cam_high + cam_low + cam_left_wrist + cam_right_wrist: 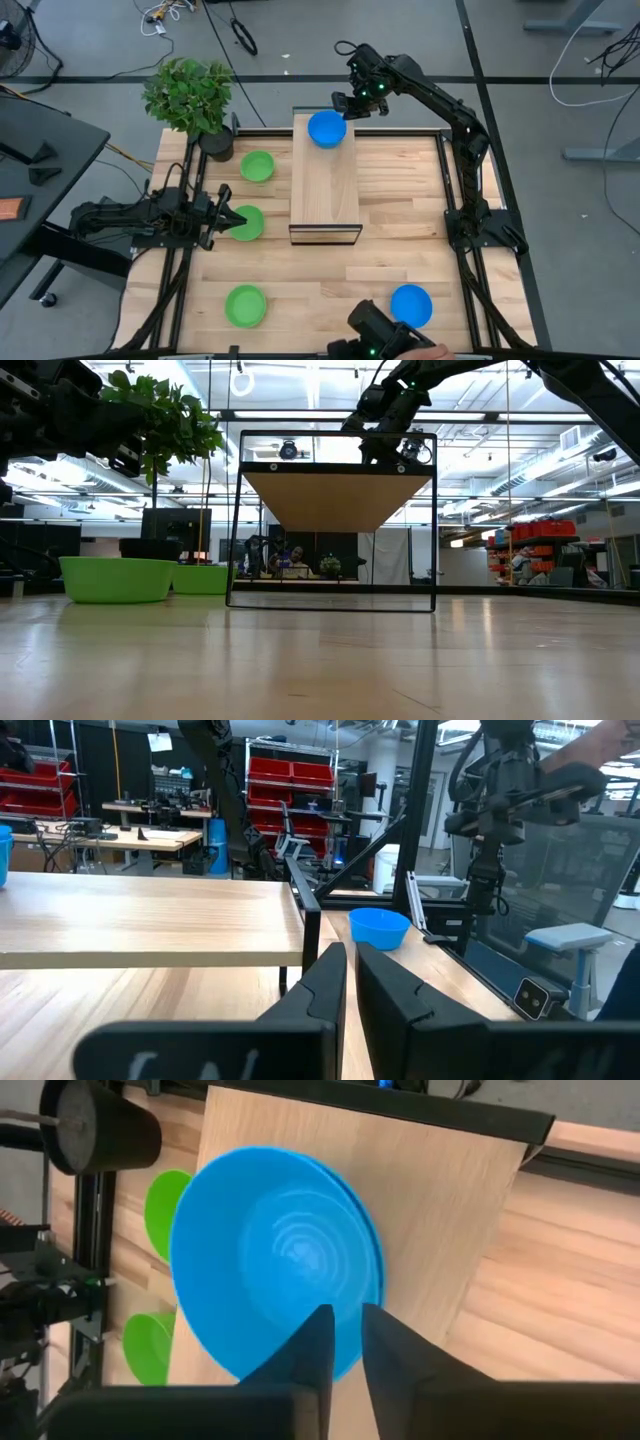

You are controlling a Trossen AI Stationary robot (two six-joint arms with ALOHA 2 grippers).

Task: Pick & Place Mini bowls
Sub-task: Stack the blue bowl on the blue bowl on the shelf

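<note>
A blue mini bowl (326, 128) sits on the far end of the raised wooden shelf (325, 190). In the right wrist view a second blue rim (373, 1250) shows nested under the blue bowl (275, 1260). My right gripper (347, 105) (347, 1315) is at that bowl's far-right rim, slightly open. Another blue bowl (411, 305) (380, 928) rests on the table, near right. Three green bowls (257, 166) (247, 222) (245, 306) rest on the table's left half. My left gripper (230, 222) (351, 948) hovers shut above the middle green bowl's left edge. My right gripper is at the top blue bowl's rim (345, 1365), its two fingers not yet closed on it, slanting down from the far right. The bowl lies open side up over the shelf's far end, nested in the second blue bowl. I cannot tell whether it is lifted off it.
A leafy plant in a dark pot (190, 95) stands at the far left corner. The shelf's black frame (232, 520) stands mid-table. At the near edge a person's hand (432, 351) holds a dark device (375, 335) (500, 800) next to the blue bowl.
</note>
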